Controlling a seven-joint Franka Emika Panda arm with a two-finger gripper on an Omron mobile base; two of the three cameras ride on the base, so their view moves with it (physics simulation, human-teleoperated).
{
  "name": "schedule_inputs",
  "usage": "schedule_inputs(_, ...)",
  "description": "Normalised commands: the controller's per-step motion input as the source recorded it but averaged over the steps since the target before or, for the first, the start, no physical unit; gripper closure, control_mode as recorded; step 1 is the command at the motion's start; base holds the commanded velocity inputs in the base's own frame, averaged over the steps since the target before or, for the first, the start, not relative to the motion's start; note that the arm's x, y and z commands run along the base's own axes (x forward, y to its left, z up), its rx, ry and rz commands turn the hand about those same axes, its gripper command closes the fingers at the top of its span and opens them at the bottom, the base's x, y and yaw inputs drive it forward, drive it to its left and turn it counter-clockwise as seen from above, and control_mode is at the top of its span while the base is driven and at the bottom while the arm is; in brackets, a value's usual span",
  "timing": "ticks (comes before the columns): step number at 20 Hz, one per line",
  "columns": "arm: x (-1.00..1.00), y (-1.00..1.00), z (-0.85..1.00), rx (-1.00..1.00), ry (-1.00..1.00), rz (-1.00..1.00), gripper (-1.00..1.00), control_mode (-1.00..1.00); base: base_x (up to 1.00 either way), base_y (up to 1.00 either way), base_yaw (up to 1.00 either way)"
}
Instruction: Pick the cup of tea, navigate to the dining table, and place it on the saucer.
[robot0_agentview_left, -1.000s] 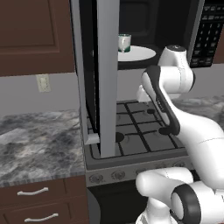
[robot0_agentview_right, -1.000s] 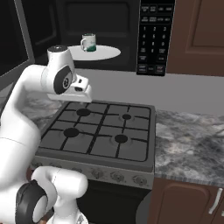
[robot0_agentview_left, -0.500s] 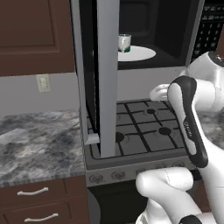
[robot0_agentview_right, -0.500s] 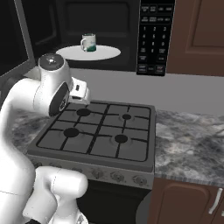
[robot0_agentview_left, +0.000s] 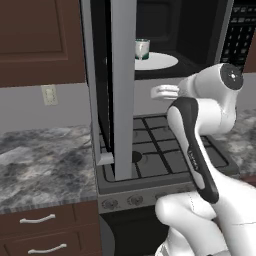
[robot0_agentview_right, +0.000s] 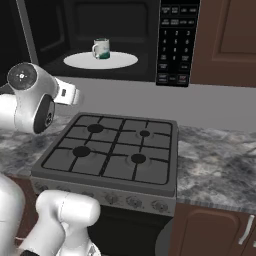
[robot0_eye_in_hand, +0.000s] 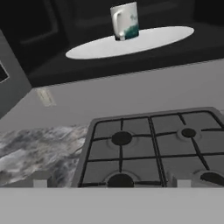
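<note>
**Cup sits ahead of the hand, inside the open microwave**

The cup (robot0_eye_in_hand: 125, 21) stands upright on the white turntable (robot0_eye_in_hand: 148, 38) inside the microwave (robot0_agentview_right: 115, 30), whose door (robot0_agentview_left: 117, 85) hangs open toward the left. In the hand view the cup lies high and a little right of centre, while the stove (robot0_eye_in_hand: 153, 144) fills the lower half; so the hand is looking out over the burners from above the level of the microwave floor, well short of the cup. The reach that follows has to go forward, into the cavity.

The cup's axis is vertical, and its handle appears to face left in the hand view, though at this size I would not swear to it. A side-on approach across the body, clear of the handle, looks the sensible line.

The gripper (robot0_agentview_left: 164, 91) shows in the left base view as a pale block at the wrist's end. Its fingers are too small and blurred to read, so I cannot tell how wide the jaws stand. Nothing seems to be held.
</note>
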Motion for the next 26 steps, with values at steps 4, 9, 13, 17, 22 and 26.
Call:
schedule_inputs(4,0.48,0.18,0.73,-0.04,0.13,-0.08,-1.00,-1.00,0.00,0.00,0.00)
schedule_inputs(9,0.49,-0.01,0.21,-0.14,0.05,-0.01,-1.00,-1.00,0.00,0.00,0.00)
schedule_inputs(13,0.35,-0.28,0.00,0.00,-0.08,0.00,-1.00,-1.00,0.00,0.00,0.00)
schedule_inputs(17,0.32,-0.36,0.00,0.01,-0.15,0.00,-1.00,-1.00,0.00,0.00,0.00)
schedule_inputs(22,0.45,0.11,0.16,-0.03,-0.05,0.00,-1.00,-1.00,0.00,0.00,0.00)
schedule_inputs(26,0.32,0.16,0.39,-0.09,0.00,0.00,-1.00,-1.00,0.00,0.00,0.00)
